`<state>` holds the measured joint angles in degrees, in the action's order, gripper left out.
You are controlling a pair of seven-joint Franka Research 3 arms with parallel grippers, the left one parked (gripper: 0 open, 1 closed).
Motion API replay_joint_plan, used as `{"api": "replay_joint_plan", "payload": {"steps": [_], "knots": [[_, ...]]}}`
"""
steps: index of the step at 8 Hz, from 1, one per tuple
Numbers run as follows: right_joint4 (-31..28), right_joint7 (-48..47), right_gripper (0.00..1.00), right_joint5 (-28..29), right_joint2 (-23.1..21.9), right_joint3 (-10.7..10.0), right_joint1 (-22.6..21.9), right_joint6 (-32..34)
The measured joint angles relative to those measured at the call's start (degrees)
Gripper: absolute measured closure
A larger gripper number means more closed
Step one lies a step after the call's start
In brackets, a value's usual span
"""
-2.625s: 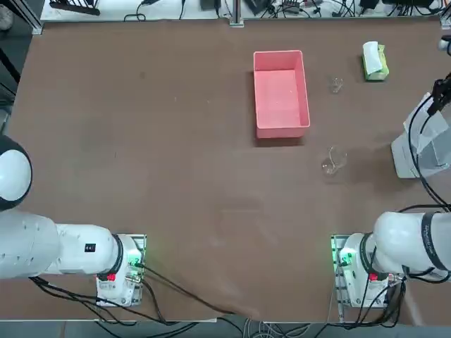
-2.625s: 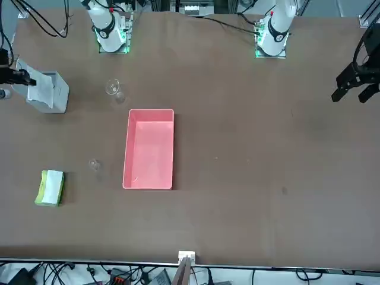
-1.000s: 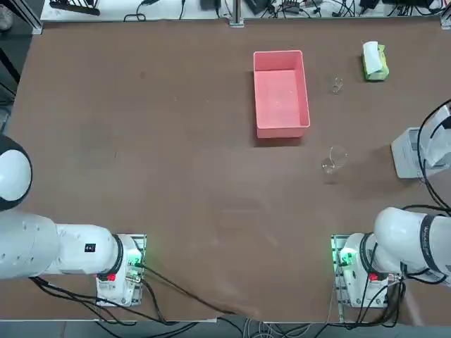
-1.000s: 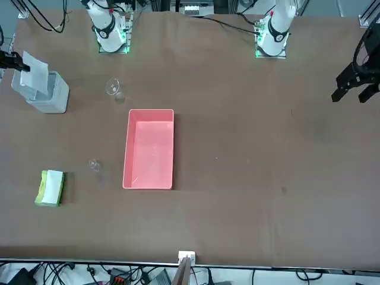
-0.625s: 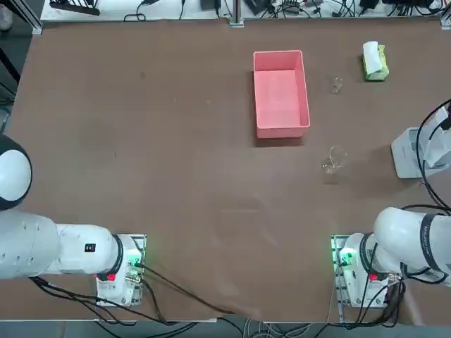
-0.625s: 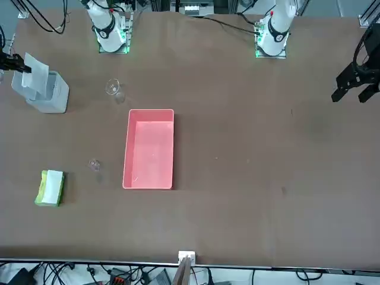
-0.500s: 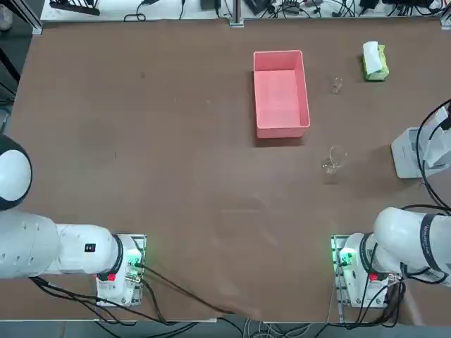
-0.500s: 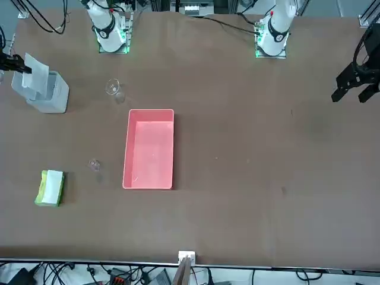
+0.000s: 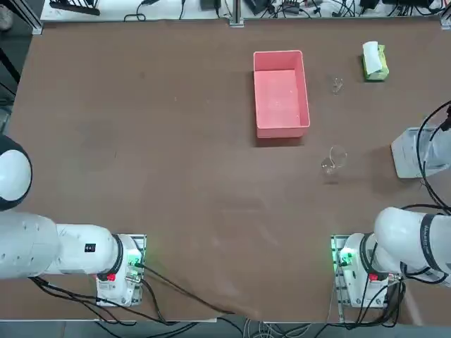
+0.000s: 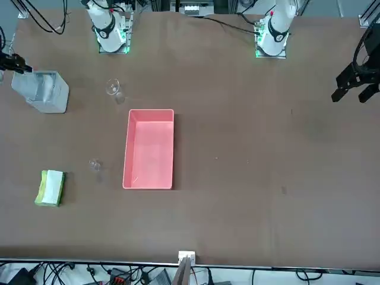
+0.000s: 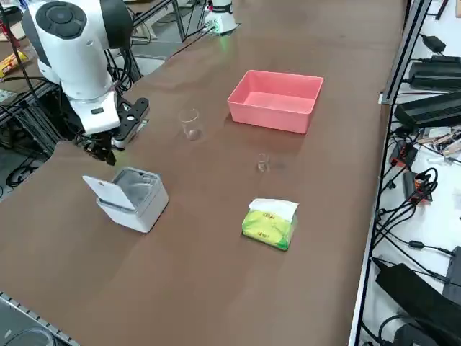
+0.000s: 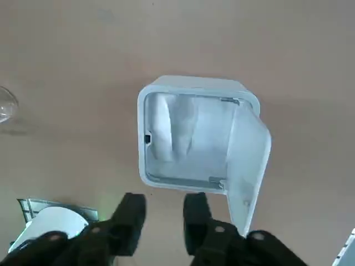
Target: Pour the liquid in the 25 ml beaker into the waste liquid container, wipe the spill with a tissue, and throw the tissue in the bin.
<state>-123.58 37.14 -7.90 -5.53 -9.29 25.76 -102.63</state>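
The bin (image 12: 197, 144), lid open, holds the tissue (image 12: 177, 130). The gripper (image 12: 165, 208) hangs parted and empty above it, at the table's (image 9: 176, 176) three-o'clock edge.

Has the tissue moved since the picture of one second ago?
Yes. Then it hung in the right gripper above the bin; now it lies inside the bin as a white sheet, and the gripper is empty beside it.

The right arm's white wrist fills the upper left of the right side view, bent downward. Its black right gripper (image 11: 103, 151) hangs below, pointing down. In the wrist view its two fingers (image 12: 131, 213) stand slightly apart at the bottom edge, with nothing between them.
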Motion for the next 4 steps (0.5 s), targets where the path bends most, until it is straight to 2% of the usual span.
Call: {"api": "replay_joint_plan", "payload": {"steps": [1, 3, 4], "knots": [[0.0, 0.0, 0.48, -0.01, 0.0, 0.0, 0.03, -0.04], [0.0, 0.06, 0.13, -0.02, 0.01, 0.11, 0.02, -0.62], [0.04, 0.1, 0.0, -0.02, 0.01, 0.37, -0.22, -1.72]]}}
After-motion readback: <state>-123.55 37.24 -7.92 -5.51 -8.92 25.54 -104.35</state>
